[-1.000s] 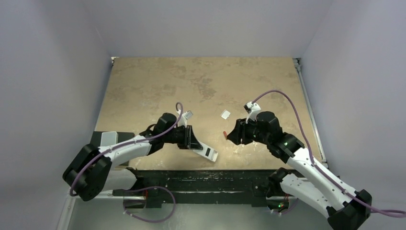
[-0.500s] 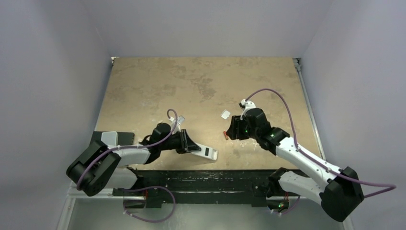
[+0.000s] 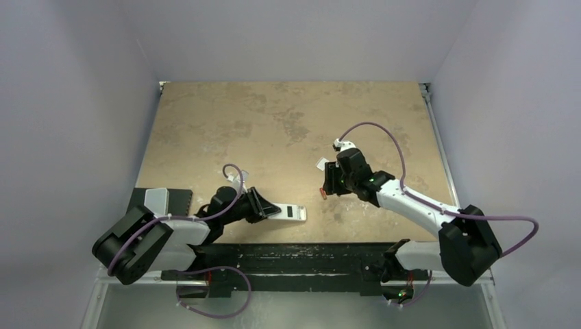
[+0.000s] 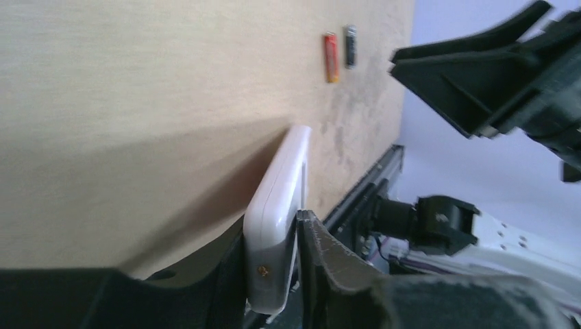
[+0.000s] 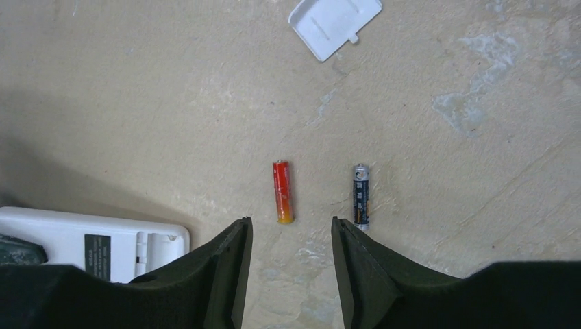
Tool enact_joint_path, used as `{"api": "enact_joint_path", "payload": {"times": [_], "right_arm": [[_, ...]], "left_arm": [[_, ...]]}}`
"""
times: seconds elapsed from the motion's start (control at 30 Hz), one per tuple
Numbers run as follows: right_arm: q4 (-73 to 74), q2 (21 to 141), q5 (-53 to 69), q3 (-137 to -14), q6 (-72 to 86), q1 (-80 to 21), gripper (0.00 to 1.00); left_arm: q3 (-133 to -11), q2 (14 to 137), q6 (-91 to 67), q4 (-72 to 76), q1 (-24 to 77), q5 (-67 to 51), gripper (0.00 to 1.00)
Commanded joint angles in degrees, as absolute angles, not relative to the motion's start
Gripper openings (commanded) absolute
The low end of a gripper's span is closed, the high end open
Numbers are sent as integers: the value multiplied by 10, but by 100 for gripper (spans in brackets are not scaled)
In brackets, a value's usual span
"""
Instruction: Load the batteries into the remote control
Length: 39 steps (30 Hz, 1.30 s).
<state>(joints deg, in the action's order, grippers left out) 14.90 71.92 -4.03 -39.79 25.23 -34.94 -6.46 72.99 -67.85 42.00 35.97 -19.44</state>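
The white remote control (image 3: 290,212) lies near the table's front edge, back side up, with its battery compartment (image 5: 161,243) open. My left gripper (image 3: 264,207) is shut on the remote's left end (image 4: 277,205). The reddish-orange battery (image 5: 283,192) and the dark battery (image 5: 361,195) lie side by side on the table. They also show far off in the left wrist view, the orange one (image 4: 331,57) beside the dark one (image 4: 351,46). My right gripper (image 5: 291,233) is open and empty, hovering just short of the orange battery (image 3: 322,192).
A small white battery cover (image 5: 334,24) lies on the table beyond the batteries and also shows in the top view (image 3: 322,163). The table's front rail (image 3: 294,257) runs on the near side of the remote. A dark box (image 3: 164,199) sits at the left edge.
My left gripper has lowered and turned the remote, which now lies level along the front edge. My right gripper has moved away from me and left, over the batteries.
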Motion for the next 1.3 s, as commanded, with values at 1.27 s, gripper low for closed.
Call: {"api": "enact_joint_path", "payload": {"times": [1.27], "right_arm": [[109,835,-1,-411,245,-364,56]], "left_arm": [[-112,574,-562,-40,355,-90,72]]}}
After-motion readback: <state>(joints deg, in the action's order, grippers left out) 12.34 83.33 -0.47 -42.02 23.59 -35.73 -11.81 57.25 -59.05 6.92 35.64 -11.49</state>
